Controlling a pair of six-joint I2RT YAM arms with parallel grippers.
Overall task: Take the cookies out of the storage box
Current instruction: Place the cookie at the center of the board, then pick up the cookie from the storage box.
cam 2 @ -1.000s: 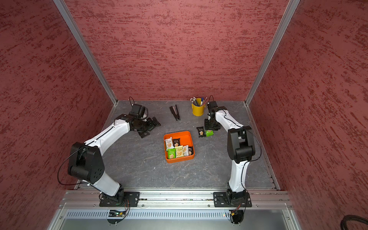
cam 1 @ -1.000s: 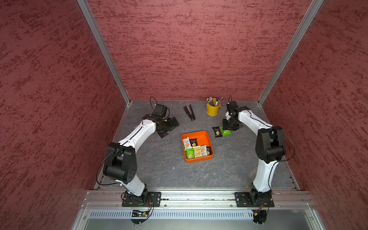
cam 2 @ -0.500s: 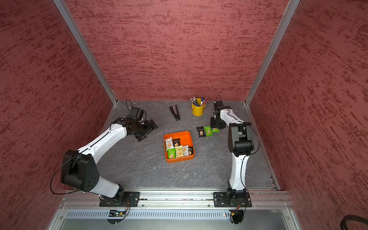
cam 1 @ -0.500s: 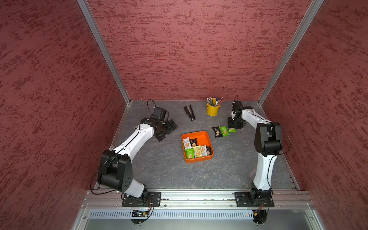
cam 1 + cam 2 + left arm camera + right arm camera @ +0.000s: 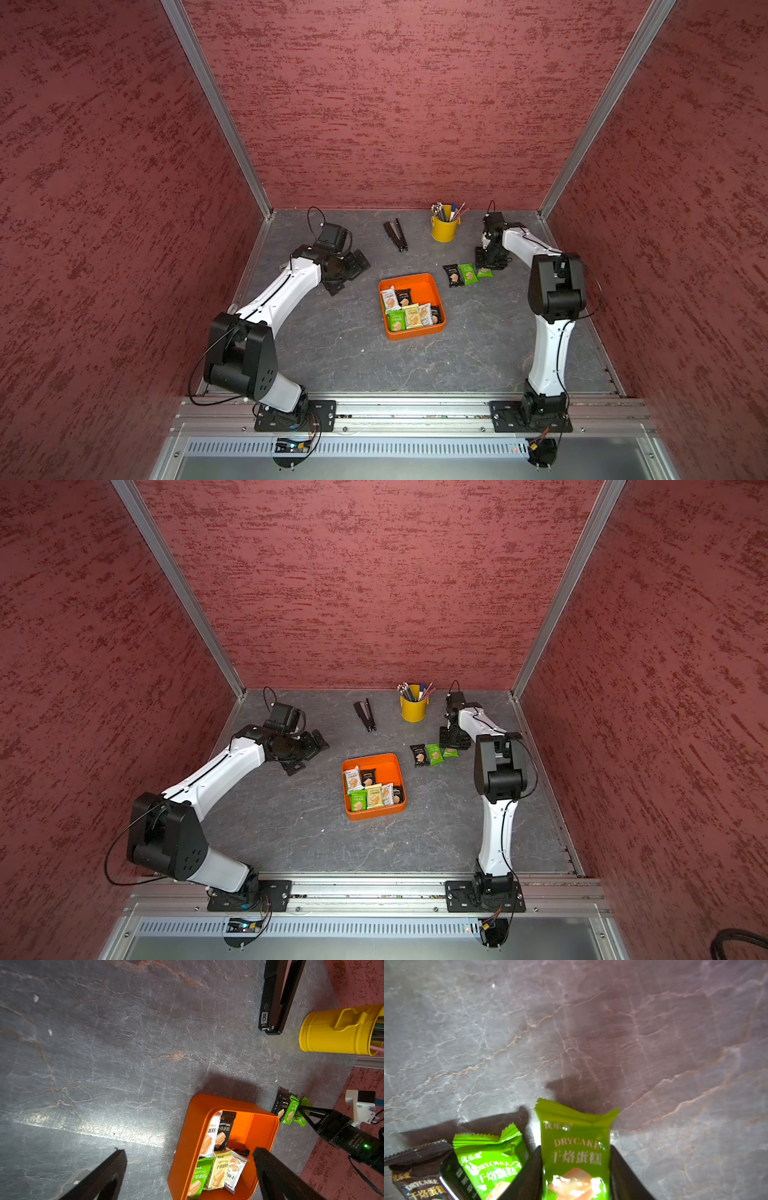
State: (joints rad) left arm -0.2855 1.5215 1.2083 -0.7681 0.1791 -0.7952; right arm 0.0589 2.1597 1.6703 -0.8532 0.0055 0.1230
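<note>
- Cookies (image 5: 409, 309): six or so lie in orange storage box (image 5: 424, 287), frame centre in both top views, long axes roughly up-down.
- Three packets (image 5: 468, 273) out on surface (image 5: 332, 332), upper right of box.
- Right claw (image 5: 575, 1148) straddles rightmost green packet (image 5: 574, 1126); pinching or released, cannot tell.
- Left claw (image 5: 187, 1153) spread wide, empty, upper left of box; judged freer for next pick.

Bare table (image 5: 332, 345) flanks storage box (image 5: 415, 335) — stapler (image 5: 395, 236), bucket (image 5: 444, 231) behind.
</note>
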